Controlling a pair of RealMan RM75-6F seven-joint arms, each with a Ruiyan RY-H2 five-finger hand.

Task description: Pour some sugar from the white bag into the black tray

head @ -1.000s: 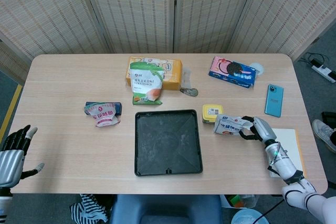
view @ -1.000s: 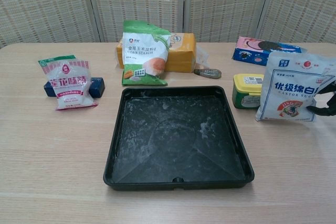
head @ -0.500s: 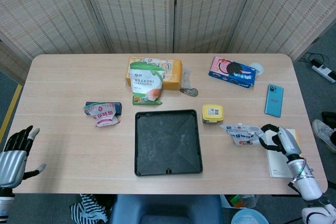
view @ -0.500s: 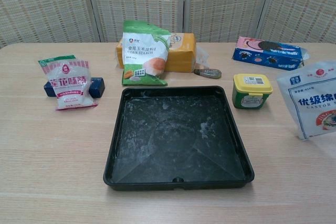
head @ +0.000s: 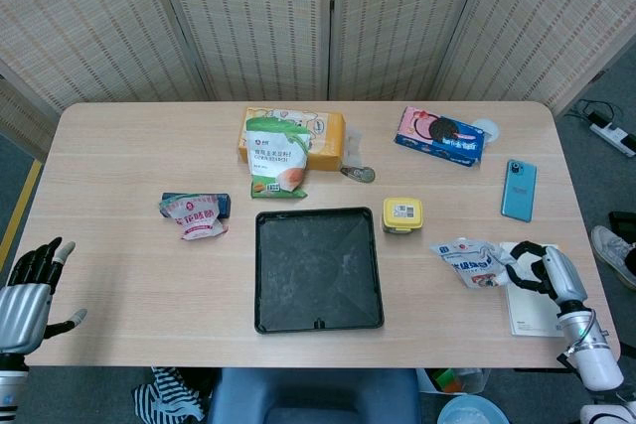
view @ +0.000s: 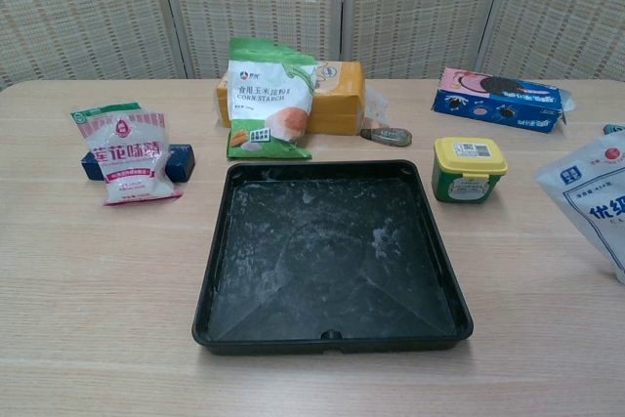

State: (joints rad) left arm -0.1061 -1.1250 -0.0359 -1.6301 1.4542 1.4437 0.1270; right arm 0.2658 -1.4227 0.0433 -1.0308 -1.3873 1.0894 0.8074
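Nearest you, at the lower left of the head view, your left hand (head: 25, 290) hangs off the desk (head: 119, 295) edge, fingers spread and holding nothing. At lower right, your right hand (head: 542, 270) grips the white bag (head: 467, 260) by one end, well right of the black tray (head: 318, 267), probably for a controlled tilt. Farther back sits the yellow-lidded tub (head: 402, 214).
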